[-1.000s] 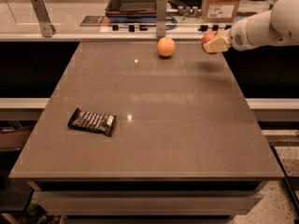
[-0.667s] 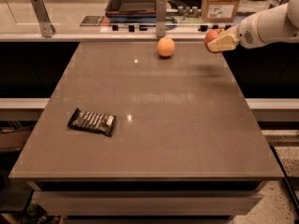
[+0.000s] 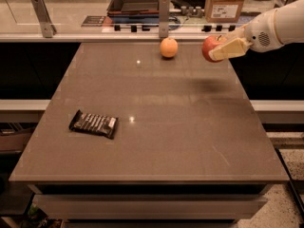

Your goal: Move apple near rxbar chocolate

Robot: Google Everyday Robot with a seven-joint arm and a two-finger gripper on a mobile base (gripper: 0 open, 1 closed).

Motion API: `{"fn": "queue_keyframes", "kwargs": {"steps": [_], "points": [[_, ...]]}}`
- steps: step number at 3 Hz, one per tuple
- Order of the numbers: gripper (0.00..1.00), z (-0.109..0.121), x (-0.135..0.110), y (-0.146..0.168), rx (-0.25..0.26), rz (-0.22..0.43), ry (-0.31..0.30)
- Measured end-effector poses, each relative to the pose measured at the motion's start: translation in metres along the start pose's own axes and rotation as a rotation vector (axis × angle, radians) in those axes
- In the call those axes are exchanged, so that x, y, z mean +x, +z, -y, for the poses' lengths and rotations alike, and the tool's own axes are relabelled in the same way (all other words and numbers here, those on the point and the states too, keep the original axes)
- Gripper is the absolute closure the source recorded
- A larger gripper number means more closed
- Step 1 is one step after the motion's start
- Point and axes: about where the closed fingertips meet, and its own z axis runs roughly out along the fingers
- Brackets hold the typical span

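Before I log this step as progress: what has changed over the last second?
The tool, above the far right of the table, still holds the apple aloft; both shifted slightly, now a little lower in view. The rxbar chocolate and the orange stayed put.

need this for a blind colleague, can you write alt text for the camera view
The robot's gripper holds the apple in the air above the far right corner of a brown table. The rxbar chocolate lies flat near the table's front left, and an orange sits at the far edge, left of the apple.
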Motion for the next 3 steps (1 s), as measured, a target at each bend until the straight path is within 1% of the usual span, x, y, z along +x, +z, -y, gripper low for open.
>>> {"fn": "queue_keyframes", "kwargs": {"steps": [1, 2, 3], "points": [[1.0, -0.038, -0.007, -0.013, -0.072, -0.005, -0.05], [1.0, -0.077, -0.013, -0.022, -0.107, -0.009, -0.113], [1.0, -0.121, -0.015, -0.026, -0.121, -0.005, -0.17]]}}
